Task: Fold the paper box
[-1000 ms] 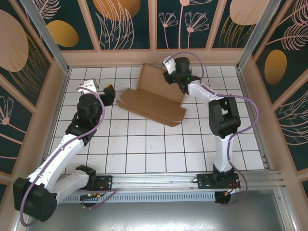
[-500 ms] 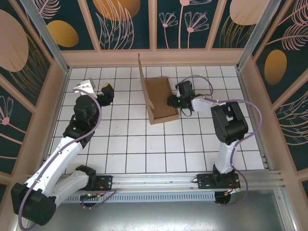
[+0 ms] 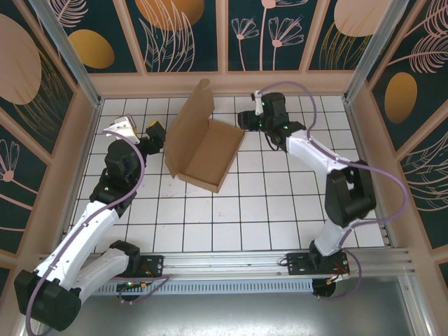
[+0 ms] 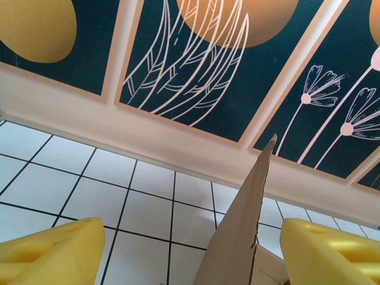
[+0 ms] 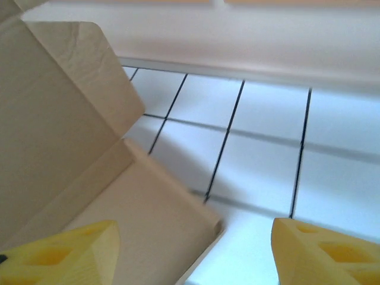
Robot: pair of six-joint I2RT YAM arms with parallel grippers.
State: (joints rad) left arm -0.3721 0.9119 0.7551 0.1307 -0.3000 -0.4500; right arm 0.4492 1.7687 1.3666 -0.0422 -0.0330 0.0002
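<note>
The paper box (image 3: 208,152) lies on the white tiled floor as a shallow brown cardboard tray, with its lid flap (image 3: 190,117) standing up on the left side. My left gripper (image 3: 155,134) is just left of that flap. In the left wrist view it (image 4: 193,261) is open, and the flap's edge (image 4: 246,225) rises between the yellow fingers (image 4: 53,255) without touching them. My right gripper (image 3: 243,120) is at the box's far right corner. In the right wrist view it (image 5: 193,255) is open, with the box corner (image 5: 178,225) below it between the fingers (image 5: 326,252).
The tiled floor (image 3: 231,210) is walled in by patterned panels, with a pale ledge (image 3: 224,84) along the back. The arm bases sit on a metal rail (image 3: 231,262) at the near edge. Open tiles lie in front of the box.
The right gripper swung the box round, opened and let it go, then pulled back toward the far wall. The box now lies as an open tray with its lid up. The left arm barely moved.
</note>
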